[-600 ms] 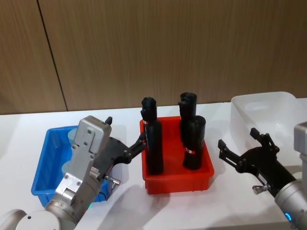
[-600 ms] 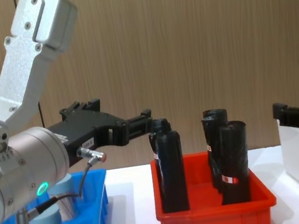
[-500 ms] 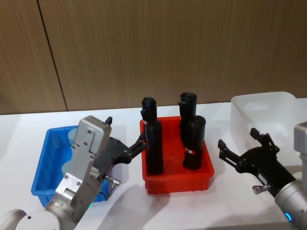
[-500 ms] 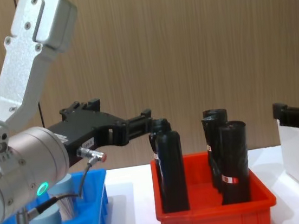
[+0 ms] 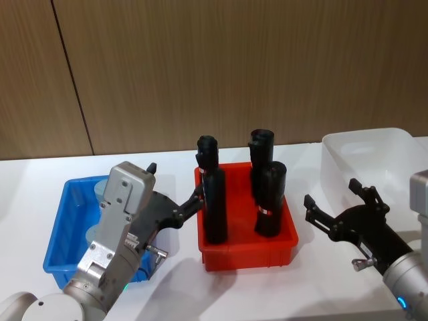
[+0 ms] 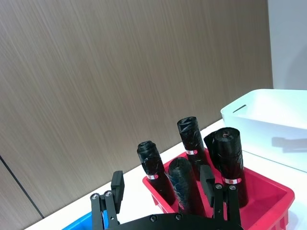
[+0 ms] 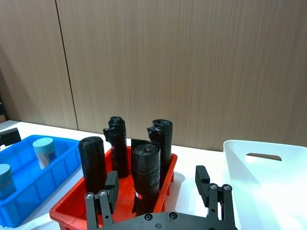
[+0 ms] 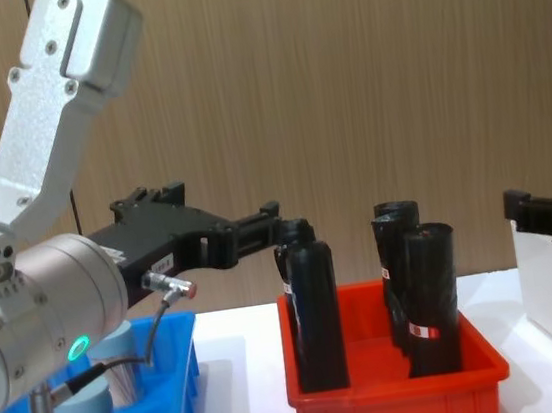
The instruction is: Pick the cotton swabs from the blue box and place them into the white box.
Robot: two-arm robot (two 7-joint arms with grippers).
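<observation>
The blue box (image 5: 61, 224) sits at the table's left with two cotton swabs jars in it, pale blue lids up (image 7: 43, 150) (image 7: 4, 179); in the chest view they (image 8: 83, 412) peek from behind my left arm. My left gripper (image 5: 175, 188) hangs open and empty above the blue box's right side, pointing toward the red bin. The white box (image 5: 374, 157) stands at the far right. In front of it and a little to its left, my right gripper (image 5: 341, 200) hovers open and empty.
A red bin (image 5: 247, 251) between the two boxes holds four tall black rolls (image 5: 214, 194) with red-white labels. A wood-panel wall runs behind the white table (image 5: 267, 294). Bare table lies in front of the red bin.
</observation>
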